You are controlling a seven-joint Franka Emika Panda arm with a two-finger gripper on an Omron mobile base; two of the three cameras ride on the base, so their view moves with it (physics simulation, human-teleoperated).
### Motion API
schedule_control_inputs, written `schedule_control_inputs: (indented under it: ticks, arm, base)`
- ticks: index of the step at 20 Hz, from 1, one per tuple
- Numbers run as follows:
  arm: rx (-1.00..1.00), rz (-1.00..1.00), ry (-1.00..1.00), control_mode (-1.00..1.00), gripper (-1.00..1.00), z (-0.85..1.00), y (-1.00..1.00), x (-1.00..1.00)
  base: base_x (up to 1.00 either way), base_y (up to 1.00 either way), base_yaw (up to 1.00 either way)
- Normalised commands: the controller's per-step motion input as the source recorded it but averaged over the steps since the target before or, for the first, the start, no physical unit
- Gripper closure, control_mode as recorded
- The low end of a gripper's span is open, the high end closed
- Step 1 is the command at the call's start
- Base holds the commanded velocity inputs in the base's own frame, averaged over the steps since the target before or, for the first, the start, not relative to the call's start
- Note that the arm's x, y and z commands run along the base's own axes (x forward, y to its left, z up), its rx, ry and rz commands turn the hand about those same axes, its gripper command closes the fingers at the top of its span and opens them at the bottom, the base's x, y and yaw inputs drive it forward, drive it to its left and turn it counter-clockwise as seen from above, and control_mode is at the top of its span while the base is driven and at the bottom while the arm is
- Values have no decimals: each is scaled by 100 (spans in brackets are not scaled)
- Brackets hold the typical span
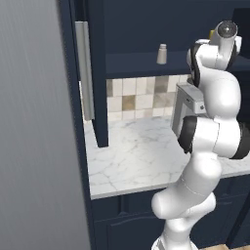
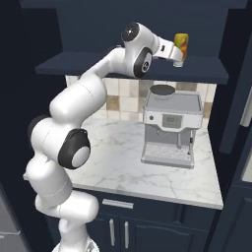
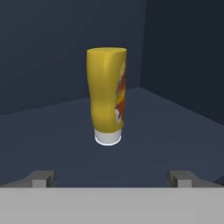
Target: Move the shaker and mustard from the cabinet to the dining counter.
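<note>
The mustard (image 3: 107, 94), a chunky yellow bottle, stands cap-down on the floor of the navy cabinet (image 2: 98, 66). My gripper (image 3: 111, 179) faces it with both jaws spread wide and nothing between them. The bottle is a short way ahead of the fingertips (image 3: 41, 178). From the right base view the gripper (image 2: 178, 60) hovers at the shelf's front edge, just in front of the mustard (image 2: 181, 43). The small pale shaker (image 1: 161, 53) stands upright further left on the same shelf, apart from the hand. The dining counter is out of view.
A steel coffee machine (image 2: 170, 128) stands on the marble worktop (image 1: 132, 156) under the shelf, below my hand. The cabinet's open door (image 1: 97, 73) with its long silver handle (image 1: 84, 68) hangs at the left. A tall grey panel (image 1: 34, 127) closes off the left side.
</note>
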Motion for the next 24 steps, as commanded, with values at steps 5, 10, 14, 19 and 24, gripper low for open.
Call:
schedule_control_inputs:
  ticks: [5,10,14,19,24]
  arm:
    - [0,0,-7,-100,-100,0,-5,10]
    - [0,0,0,-100,-100,0,-6,11]
    - [0,0,3,-100,-100,0,-6,21]
    - [0,0,6,-100,-100,0,-11,31]
    - [0,0,5,-100,-100,0,-14,33]
  base:
    - [0,0,0]
    - [0,0,0]
    - [0,0,0]
    - [0,0,0]
    - [0,0,0]
